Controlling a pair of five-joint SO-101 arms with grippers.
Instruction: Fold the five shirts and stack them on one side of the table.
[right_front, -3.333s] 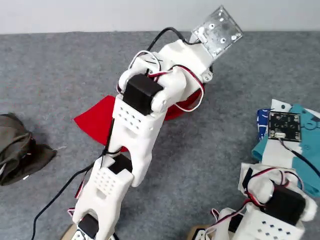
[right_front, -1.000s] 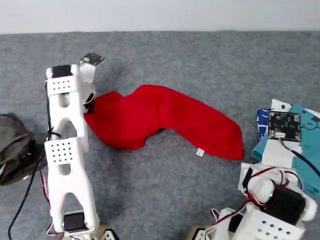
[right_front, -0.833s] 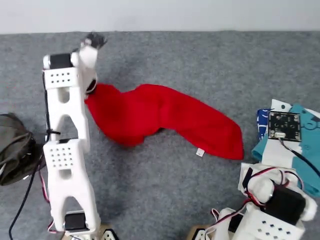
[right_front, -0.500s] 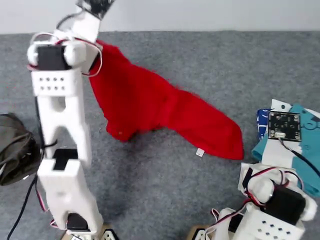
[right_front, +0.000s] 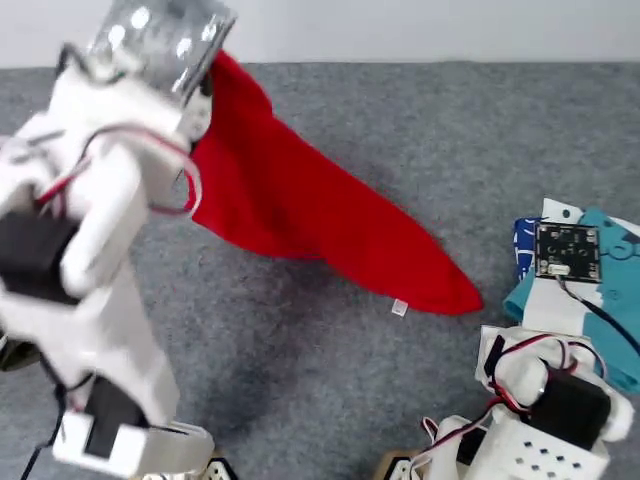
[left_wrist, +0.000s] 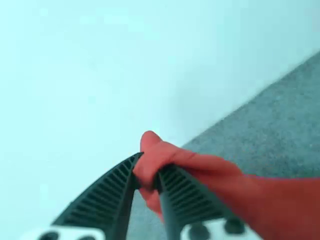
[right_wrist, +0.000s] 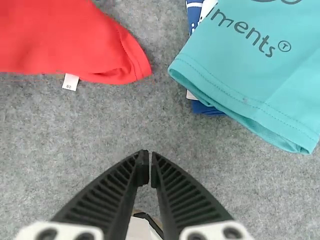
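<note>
A red shirt (right_front: 310, 215) hangs stretched from the far left of the table down to its right end (right_wrist: 100, 55), which still lies on the grey cloth near a white label (right_front: 399, 308). My left gripper (left_wrist: 147, 182) is shut on a bunched corner of the red shirt (left_wrist: 165, 157), raised high at the back left. The left arm (right_front: 100, 230) rises tall over the table's left side. My right gripper (right_wrist: 149, 170) is shut on nothing, low over the grey surface beside a folded teal shirt (right_wrist: 250, 60) that lies on a blue one (right_wrist: 197, 30).
A dark olive garment (right_front: 10, 352) peeks out at the left edge behind the left arm. The stack of teal and blue shirts (right_front: 610, 300) lies at the right edge. The right arm's base (right_front: 540, 410) sits at the front right. Grey cloth (right_front: 300, 380) covers the table.
The left arm has swung from the middle to the far left, dragging the red shirt out flat, then lifted its corner high so the cloth hangs taut. The right arm has kept still.
</note>
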